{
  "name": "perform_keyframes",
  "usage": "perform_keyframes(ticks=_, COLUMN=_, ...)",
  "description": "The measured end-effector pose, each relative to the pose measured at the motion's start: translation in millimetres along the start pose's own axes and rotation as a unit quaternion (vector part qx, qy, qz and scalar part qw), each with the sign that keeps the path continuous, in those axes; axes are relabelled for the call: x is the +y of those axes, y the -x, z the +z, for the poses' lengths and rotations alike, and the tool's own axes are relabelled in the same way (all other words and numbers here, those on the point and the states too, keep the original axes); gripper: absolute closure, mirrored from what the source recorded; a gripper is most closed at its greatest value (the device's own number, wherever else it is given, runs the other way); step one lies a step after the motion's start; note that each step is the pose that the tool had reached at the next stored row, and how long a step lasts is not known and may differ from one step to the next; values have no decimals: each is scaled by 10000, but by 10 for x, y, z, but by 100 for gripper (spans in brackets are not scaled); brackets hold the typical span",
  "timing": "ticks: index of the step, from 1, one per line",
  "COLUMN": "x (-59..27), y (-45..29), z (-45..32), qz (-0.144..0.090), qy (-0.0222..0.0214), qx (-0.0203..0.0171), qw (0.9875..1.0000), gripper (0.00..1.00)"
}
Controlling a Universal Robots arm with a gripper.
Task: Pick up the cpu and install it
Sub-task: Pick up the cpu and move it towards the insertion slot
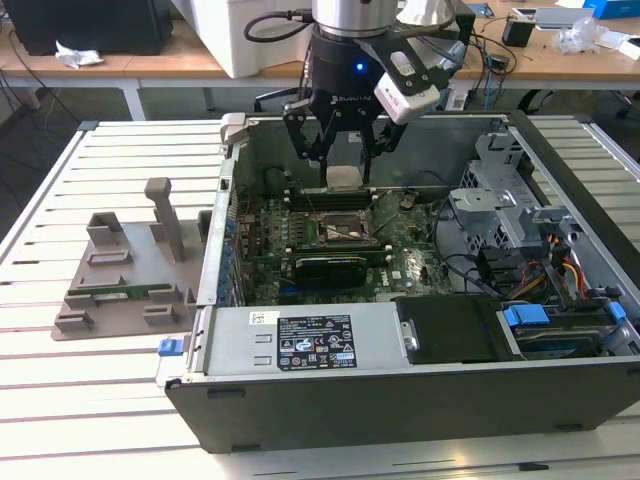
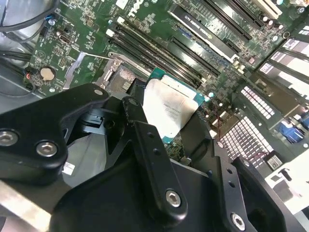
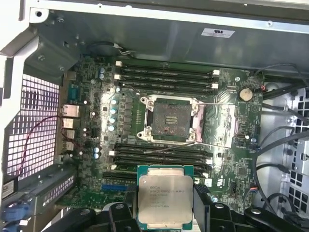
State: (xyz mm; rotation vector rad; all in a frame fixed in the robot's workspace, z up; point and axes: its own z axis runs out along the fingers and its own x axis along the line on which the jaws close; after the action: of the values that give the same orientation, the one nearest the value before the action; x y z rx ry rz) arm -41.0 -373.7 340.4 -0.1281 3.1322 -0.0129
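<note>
The cpu point(image 3: 165, 197) is a flat square chip with a silvery metal top and a green rim, also seen as cpu point(image 2: 171, 108) and cpu point(image 1: 344, 178). My gripper point(image 1: 344, 172) is shut on it and holds it in the air inside the open computer case point(image 1: 400, 400), above the motherboard point(image 1: 330, 262). The black-framed square socket point(image 3: 170, 120) lies open and bare on the board, with its retaining frame lifted. In the exterior view the chip hangs a little behind and above the socket point(image 1: 340, 232). Black gripper fingers point(image 2: 145, 140) flank the chip on two sides.
Memory slots point(image 3: 166, 77) run along both sides of the socket. A graphics card point(image 1: 325, 268) lies nearer the front. Drive cage point(image 1: 505, 190) and cables point(image 1: 565, 265) crowd the exterior view's right. A grey fixture point(image 1: 125, 270) sits outside the case on the slatted table point(image 1: 60, 410).
</note>
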Motion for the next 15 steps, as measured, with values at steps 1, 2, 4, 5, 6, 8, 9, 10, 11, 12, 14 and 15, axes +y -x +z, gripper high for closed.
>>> perform_keyframes(ticks=1, x=0, y=1, z=43, qz=0, qy=-1, qx=1, qw=10000, gripper=45)
perform_keyframes(ticks=2, x=0, y=2, z=64, qz=0, qy=-1, qx=1, qw=10000, gripper=45)
perform_keyframes(ticks=4, x=1, y=3, z=105, qz=0, qy=-1, qx=1, qw=10000, gripper=45)
perform_keyframes(ticks=5, x=1, y=3, z=128, qz=0, qy=-1, qx=1, qw=10000, gripper=45)
perform_keyframes(ticks=6, x=1, y=3, z=162, qz=0, qy=-2, qx=1, qw=10000, gripper=45)
perform_keyframes(ticks=8, x=1, y=3, z=216, qz=0, qy=-2, qx=1, qw=10000, gripper=45)
perform_keyframes(ticks=9, x=2, y=3, z=233, qz=0, qy=-1, qx=1, qw=10000, gripper=45)
perform_keyframes(ticks=10, x=2, y=4, z=252, qz=0, qy=-1, qx=2, qw=10000, gripper=45)
perform_keyframes(ticks=11, x=2, y=4, z=280, qz=0, qy=-2, qx=2, qw=10000, gripper=45)
perform_keyframes(ticks=12, x=2, y=4, z=300, qz=0, qy=-1, qx=2, qw=10000, gripper=45)
perform_keyframes(ticks=14, x=3, y=6, z=350, qz=0, qy=-2, qx=3, qw=10000, gripper=45)
perform_keyframes(ticks=15, x=3, y=6, z=377, qz=0, qy=-2, qx=4, qw=10000, gripper=45)
